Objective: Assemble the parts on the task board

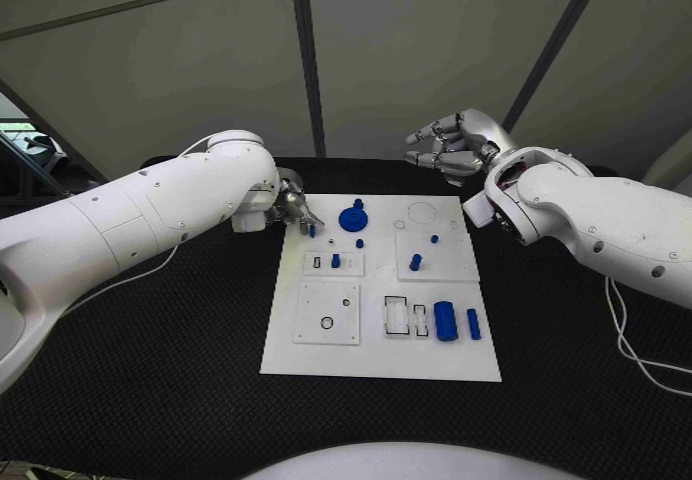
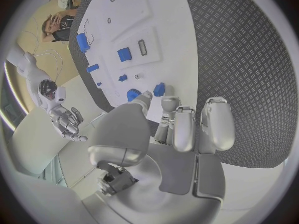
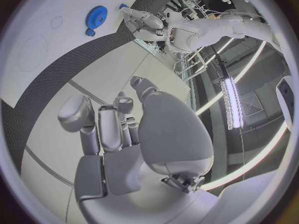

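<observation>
White flat task board (image 1: 378,360) on black textured worktop (image 1: 159,380), carrying small blue parts including a toothed gear (image 1: 353,217); left robot hand (image 1: 296,208) hovers by a small blue peg (image 1: 312,230) at the board's far-left corner, not holding it; right robot hand (image 1: 450,145) raised beyond the board, fingers curled, empty.

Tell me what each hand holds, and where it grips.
Left hand holds nothing yet, hovering by a small blue part at the board's far-left corner. Right hand holds nothing.
</observation>
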Motion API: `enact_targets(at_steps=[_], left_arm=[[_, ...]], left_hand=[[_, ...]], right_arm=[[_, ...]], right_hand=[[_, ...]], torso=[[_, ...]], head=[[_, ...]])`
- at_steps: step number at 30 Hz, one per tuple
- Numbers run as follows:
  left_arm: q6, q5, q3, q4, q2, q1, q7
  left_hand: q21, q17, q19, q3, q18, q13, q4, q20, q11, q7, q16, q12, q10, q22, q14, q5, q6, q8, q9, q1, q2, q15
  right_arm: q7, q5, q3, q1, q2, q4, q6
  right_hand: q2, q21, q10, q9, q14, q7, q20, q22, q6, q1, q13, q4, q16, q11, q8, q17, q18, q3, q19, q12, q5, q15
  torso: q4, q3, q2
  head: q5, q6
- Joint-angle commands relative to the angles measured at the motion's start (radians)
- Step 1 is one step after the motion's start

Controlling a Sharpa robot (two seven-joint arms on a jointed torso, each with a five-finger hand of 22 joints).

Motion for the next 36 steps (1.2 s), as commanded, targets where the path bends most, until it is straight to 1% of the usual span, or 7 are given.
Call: enact_targets(at_steps=[1,10,16,22,24,30,36], left_arm=[[-0.012,0.006,0.000,0.002,0.000,0.001,0.006],[-0.045,0.013,0.000,0.004,-0.001,0.000,0.009],[-0.067,0.039,0.000,0.006,0.000,-0.001,0.011],[-0.088,0.074,0.000,0.013,-0.009,-0.002,0.012],[-0.095,0.088,0.000,0.020,-0.016,-0.002,0.012],[-0.128,0.115,0.000,0.056,-0.048,-0.003,0.010],[-0.179,0.141,0.000,0.130,-0.098,-0.007,0.010]], left_hand=[[0.004,0.120,0.006,0.006,-0.016,-0.002,-0.013,-0.001,-0.009,-0.002,0.006,0.003,0.001,0.031,0.059,0.003,0.006,0.005,-0.002,0.020,0.006,-0.003],[0.004,0.119,0.008,0.049,-0.016,-0.009,-0.050,-0.005,-0.015,-0.008,0.006,-0.003,-0.003,0.035,0.059,-0.001,0.005,0.013,-0.001,0.085,0.028,-0.008],[0.004,0.120,0.009,0.147,-0.017,-0.018,-0.109,-0.011,-0.020,-0.012,0.006,-0.014,-0.006,0.039,0.060,-0.016,-0.007,0.029,0.007,0.157,0.042,-0.013],[0.002,0.120,0.010,0.310,-0.017,-0.029,-0.158,-0.013,-0.023,-0.011,0.006,-0.024,0.001,0.045,0.060,-0.014,-0.027,0.082,0.048,0.155,0.014,-0.012],[0.002,0.121,0.011,0.371,-0.017,-0.031,-0.167,-0.012,-0.020,-0.011,0.007,-0.024,0.005,0.047,0.060,-0.017,-0.038,0.105,0.067,0.128,-0.008,-0.012],[0.004,0.124,0.013,0.444,-0.018,-0.028,-0.185,-0.013,-0.022,-0.014,0.011,-0.019,0.012,0.053,0.062,-0.017,-0.049,0.133,0.089,0.101,-0.031,-0.014],[0.010,0.129,0.019,0.494,-0.020,-0.017,-0.200,-0.014,-0.024,-0.015,0.016,-0.008,0.025,0.061,0.064,-0.017,-0.054,0.153,0.105,0.083,-0.048,-0.017]], right_arm=[[0.002,0.001,0.001,0.002,0.001,0.000,0.006],[0.001,0.001,0.001,0.002,0.002,-0.001,0.008],[0.000,0.001,0.001,0.002,0.003,-0.002,0.010],[-0.001,0.001,0.001,0.002,0.004,-0.003,0.013],[-0.002,0.001,0.001,0.002,0.004,-0.004,0.014],[-0.003,0.001,0.001,0.002,0.003,-0.005,0.015],[-0.003,0.001,0.001,0.002,0.000,-0.005,0.015]], right_hand=[[-0.001,-0.005,-0.004,-0.001,0.024,0.000,-0.006,-0.001,-0.001,-0.009,0.001,0.004,-0.003,0.001,0.003,0.000,0.013,0.001,0.001,0.001,0.004,-0.006],[0.000,-0.006,-0.005,-0.001,0.024,0.000,-0.006,-0.002,-0.001,-0.010,-0.001,0.005,-0.005,0.001,0.004,-0.002,0.013,0.002,0.001,0.000,0.005,-0.006],[0.000,-0.006,-0.005,-0.001,0.024,0.000,-0.006,-0.002,-0.001,-0.010,-0.001,0.005,-0.005,0.001,0.004,-0.002,0.013,0.002,0.001,0.000,0.005,-0.006],[0.000,-0.006,-0.005,-0.001,0.024,0.000,-0.006,-0.002,-0.001,-0.010,-0.001,0.005,-0.005,0.001,0.004,-0.002,0.013,0.002,0.001,0.000,0.005,-0.006],[0.000,-0.006,-0.005,-0.001,0.024,0.000,-0.006,-0.002,-0.001,-0.010,-0.001,0.005,-0.005,0.001,0.004,-0.002,0.013,0.002,0.001,0.000,0.005,-0.006],[0.000,-0.007,-0.005,-0.001,0.024,0.001,-0.006,-0.004,-0.001,-0.011,-0.001,0.006,-0.006,0.001,0.004,-0.003,0.014,0.003,0.001,0.000,0.006,-0.006],[0.000,-0.007,-0.005,-0.001,0.024,0.001,-0.006,-0.004,-0.001,-0.011,-0.001,0.006,-0.006,0.001,0.004,-0.003,0.014,0.003,0.001,0.000,0.006,-0.006]], torso=[[0.0005,0.0001,0.000],[-0.0002,-0.0001,0.000],[-0.0001,0.0003,0.000],[0.0001,0.0004,-0.001],[0.0010,0.0002,-0.001],[0.0027,0.0002,-0.002],[0.0022,0.0001,-0.002]], head=[[0.000,-0.002],[0.001,-0.004],[0.000,-0.007],[0.000,-0.008],[0.000,-0.009],[0.000,-0.009],[0.004,-0.007]])
